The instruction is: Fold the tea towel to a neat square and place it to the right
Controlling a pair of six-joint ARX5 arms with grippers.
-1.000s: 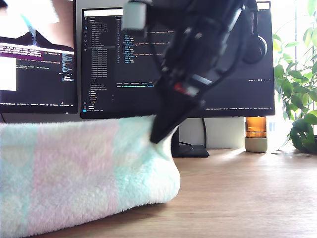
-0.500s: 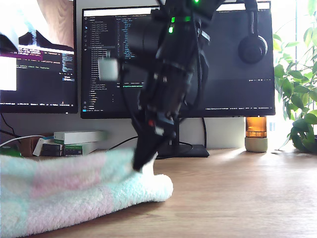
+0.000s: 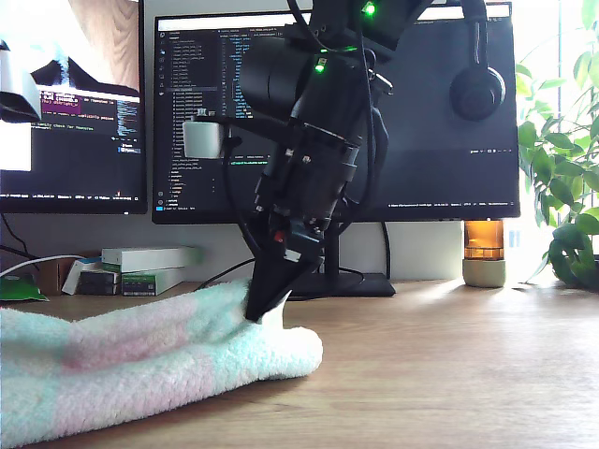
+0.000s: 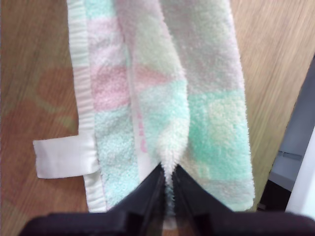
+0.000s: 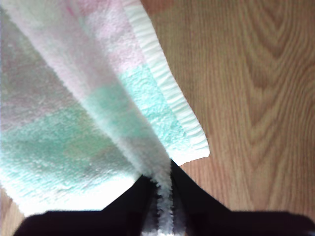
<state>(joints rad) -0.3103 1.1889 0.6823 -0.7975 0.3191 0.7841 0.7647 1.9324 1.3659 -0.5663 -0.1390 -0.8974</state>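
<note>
Exterior view low at desk level, facing monitors, 2 wrist views looking down closely, all sharing the tea towel (image 3: 140, 365).

Tea towel (image 3: 140, 365) on desk (image 3: 449, 374), before monitors (image 3: 187, 122)

1. The wooden desk (image 3: 449, 355) lies bare from the tea towel (image 3: 140, 365) across to the exterior view's right; a gripper could pass there.
2. The towel heaps over the exterior view's left of the desk, blocking low passage.
3. An arm (image 3: 309, 178) stands over the towel's end.
4. Behind stand the monitor stand (image 3: 351, 281), small boxes (image 3: 140, 267), an amber jar (image 3: 484, 253) and a plant (image 3: 562, 187).
</note>
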